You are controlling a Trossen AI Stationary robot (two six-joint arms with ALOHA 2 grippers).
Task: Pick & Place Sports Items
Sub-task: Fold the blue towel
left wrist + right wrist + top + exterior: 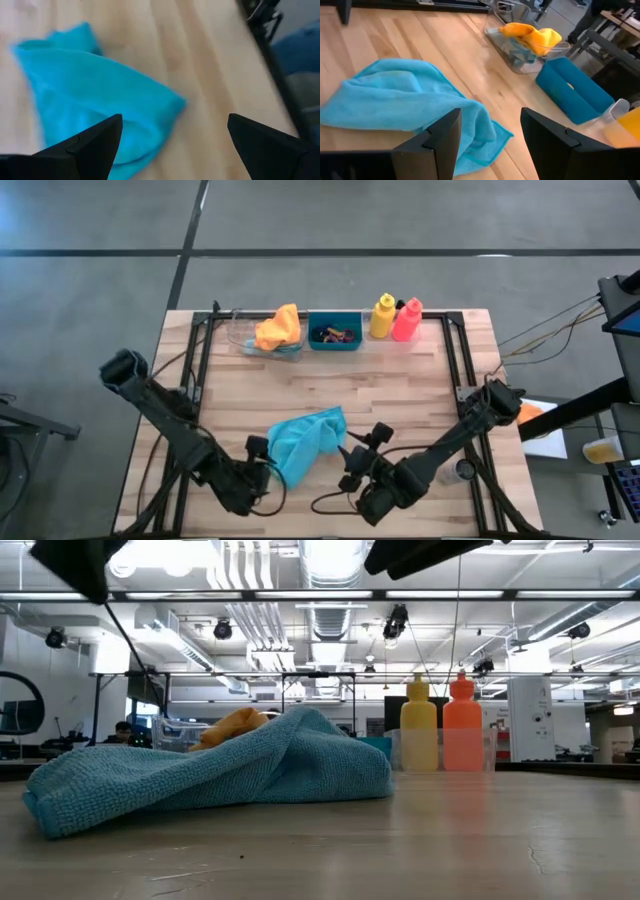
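The teal cloth [308,440], crumpled near the table's [400,380] front edge, is flanked by the left gripper [268,473] and right gripper [352,465], both released and empty; a grasp on a fold is judged the next requirement.

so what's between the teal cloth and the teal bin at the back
Only bare wood tabletop lies between the teal cloth and the teal bin; the high view shows it best.
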